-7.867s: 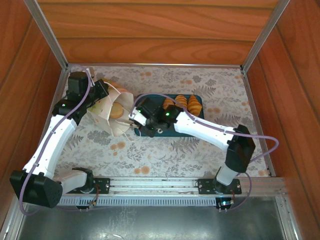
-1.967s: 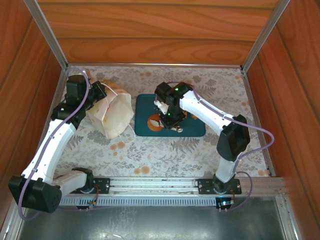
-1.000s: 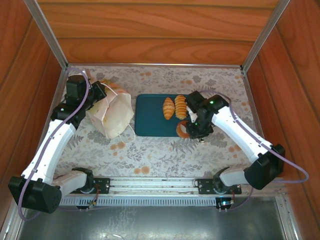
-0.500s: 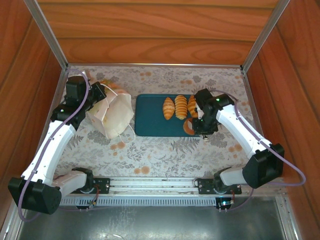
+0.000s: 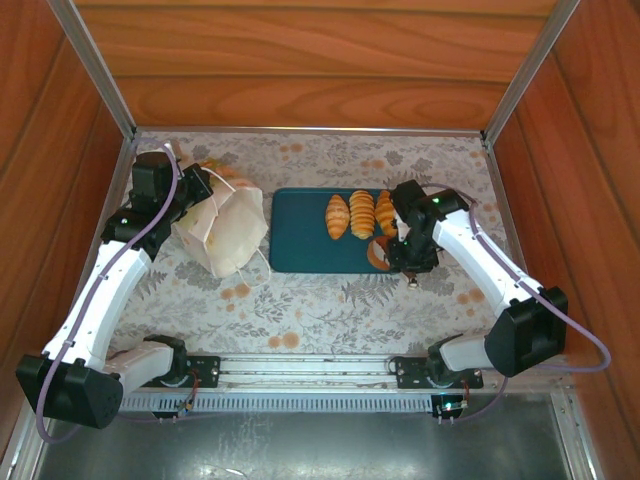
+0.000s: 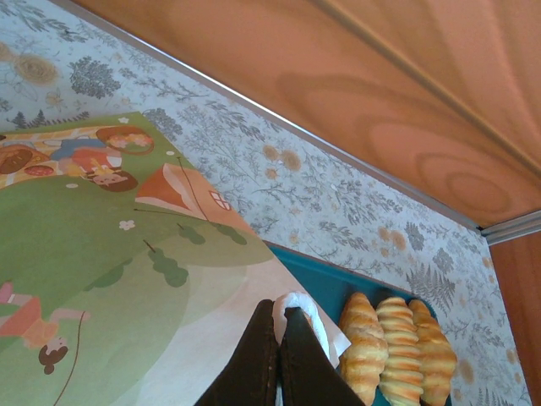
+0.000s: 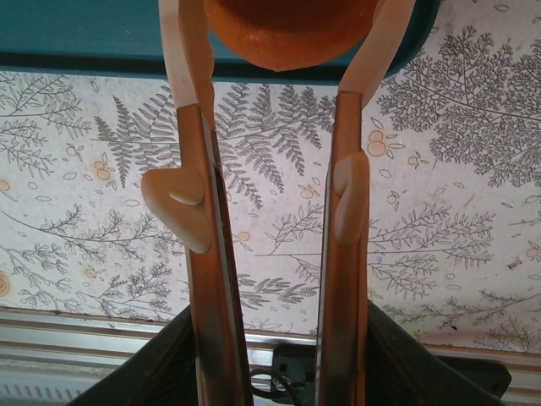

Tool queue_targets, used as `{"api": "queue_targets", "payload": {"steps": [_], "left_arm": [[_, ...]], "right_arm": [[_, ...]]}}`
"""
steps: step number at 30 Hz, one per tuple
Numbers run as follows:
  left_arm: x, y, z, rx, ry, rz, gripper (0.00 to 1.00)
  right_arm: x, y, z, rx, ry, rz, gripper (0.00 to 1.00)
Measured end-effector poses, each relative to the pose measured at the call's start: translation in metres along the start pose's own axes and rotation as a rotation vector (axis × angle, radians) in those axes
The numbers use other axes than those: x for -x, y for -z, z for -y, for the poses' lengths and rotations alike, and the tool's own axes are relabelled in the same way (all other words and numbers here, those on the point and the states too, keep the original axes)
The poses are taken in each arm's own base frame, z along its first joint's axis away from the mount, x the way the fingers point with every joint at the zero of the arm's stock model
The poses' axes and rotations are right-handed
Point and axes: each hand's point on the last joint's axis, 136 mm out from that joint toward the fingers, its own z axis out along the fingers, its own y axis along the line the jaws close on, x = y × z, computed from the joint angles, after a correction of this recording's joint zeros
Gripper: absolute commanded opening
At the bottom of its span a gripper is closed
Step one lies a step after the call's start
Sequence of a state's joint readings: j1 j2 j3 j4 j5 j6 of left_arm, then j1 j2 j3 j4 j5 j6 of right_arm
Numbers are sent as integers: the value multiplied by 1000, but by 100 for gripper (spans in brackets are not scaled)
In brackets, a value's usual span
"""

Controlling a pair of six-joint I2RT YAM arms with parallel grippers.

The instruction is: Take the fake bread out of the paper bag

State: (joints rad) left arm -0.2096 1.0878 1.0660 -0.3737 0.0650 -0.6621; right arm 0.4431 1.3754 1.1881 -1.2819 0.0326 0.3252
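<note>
The paper bag (image 5: 225, 230) lies tipped on the cloth left of the teal tray (image 5: 295, 235). Its green printed panel (image 6: 101, 254) faces the left wrist camera. My left gripper (image 5: 203, 190) is shut on the bag's white handle. Three ridged croissants of fake bread (image 5: 361, 213) lie side by side on the tray (image 6: 313, 275), also in the left wrist view (image 6: 397, 347). A round orange-brown bun (image 5: 378, 255) is held above the tray's near right edge (image 7: 84, 25). My right gripper (image 5: 393, 256) holds it, fingertips either side of the bun (image 7: 287, 25).
Wooden walls close in the back and both sides. A metal rail (image 5: 330, 370) runs along the near edge. Flower-printed cloth (image 5: 330, 300) covers the table, with free room in front of the tray and to its right (image 5: 460, 230).
My right gripper has carried the bun right to the tray's near right edge, and its jaws have spread wider. The left arm and the bag have not moved.
</note>
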Motion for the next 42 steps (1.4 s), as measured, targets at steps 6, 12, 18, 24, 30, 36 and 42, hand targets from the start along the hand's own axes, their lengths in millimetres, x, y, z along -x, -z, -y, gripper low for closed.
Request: {"api": "queue_targets", "payload": {"steps": [6, 12, 18, 24, 30, 36, 42], "left_arm": [[0, 0, 0, 0, 0, -1, 0], [-2, -2, 0, -4, 1, -12, 0], [-2, -2, 0, -4, 1, -11, 0], [-2, -2, 0, -4, 1, -12, 0], [-2, -2, 0, -4, 1, -11, 0], [-2, -2, 0, -4, 1, -12, 0], [-2, -2, 0, -4, 1, -12, 0]], "right_arm": [[-3, -1, 3, -15, -4, -8, 48], [-3, -2, 5, -17, -10, -12, 49], [-3, -1, 5, -15, -10, -6, 49], [-2, 7, 3, 2, -4, 27, 49], [0, 18, -1, 40, 13, 86, 49], [2, 21, -2, 45, 24, 101, 48], [8, 32, -8, 81, 39, 170, 46]]}}
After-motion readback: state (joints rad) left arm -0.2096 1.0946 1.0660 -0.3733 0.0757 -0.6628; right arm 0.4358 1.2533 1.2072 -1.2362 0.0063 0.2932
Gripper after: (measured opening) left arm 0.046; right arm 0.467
